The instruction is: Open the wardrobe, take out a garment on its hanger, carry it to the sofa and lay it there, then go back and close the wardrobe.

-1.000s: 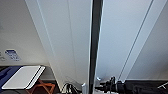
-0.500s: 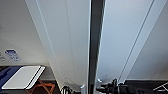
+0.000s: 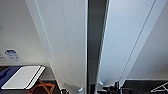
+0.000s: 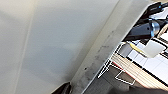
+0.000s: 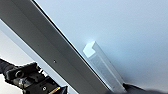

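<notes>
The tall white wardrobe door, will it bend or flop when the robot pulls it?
Probably not: the tall white wardrobe door looks like a flat, stiff panel. It likely swings as one piece, since a dark gap already shows. Its small white handle seems rigid.

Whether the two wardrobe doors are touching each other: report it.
Apart. The head view shows a dark gap running top to bottom between the left door and the right door, so their edges do not meet.
</notes>
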Available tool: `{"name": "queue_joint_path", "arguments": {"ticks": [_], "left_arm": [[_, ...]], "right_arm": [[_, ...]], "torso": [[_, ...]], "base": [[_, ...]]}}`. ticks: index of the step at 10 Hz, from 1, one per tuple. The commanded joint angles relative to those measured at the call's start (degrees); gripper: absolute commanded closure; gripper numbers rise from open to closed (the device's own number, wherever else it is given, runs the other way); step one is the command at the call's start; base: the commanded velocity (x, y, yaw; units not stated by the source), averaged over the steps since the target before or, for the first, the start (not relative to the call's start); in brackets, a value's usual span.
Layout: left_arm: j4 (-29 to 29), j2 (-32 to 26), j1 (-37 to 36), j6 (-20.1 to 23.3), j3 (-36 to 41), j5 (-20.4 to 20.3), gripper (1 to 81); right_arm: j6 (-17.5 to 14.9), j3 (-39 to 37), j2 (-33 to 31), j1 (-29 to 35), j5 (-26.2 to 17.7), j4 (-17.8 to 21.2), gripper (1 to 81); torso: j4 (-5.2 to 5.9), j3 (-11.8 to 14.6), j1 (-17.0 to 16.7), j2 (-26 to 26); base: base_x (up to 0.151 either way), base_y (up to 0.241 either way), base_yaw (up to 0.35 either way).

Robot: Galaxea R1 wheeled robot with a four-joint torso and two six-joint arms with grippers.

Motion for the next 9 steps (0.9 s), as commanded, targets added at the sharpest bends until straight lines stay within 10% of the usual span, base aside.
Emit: {"name": "queue_joint_path", "arguments": {"ticks": [1, 9], "left_arm": [[-3.52, 3.65, -1.72, -1.29, 11.73, -14.16, 1.0], [-3.0, 2.78, -1.8, -1.21, 13.05, -13.55, 1.0]], "right_arm": [[2.07, 10.17, 3.01, 0.78, 0.79, -1.01, 1.0], [2.07, 15.18, -0.14, -1.7, -6.07, -6.37, 1.0]], "torso": [[0.0, 0.0, 0.0, 0.0], [0.0, 0.02, 0.0, 0.0]], "base": [[0.0, 0.0, 0.0], [0.0, 0.0, 0.0]]}}
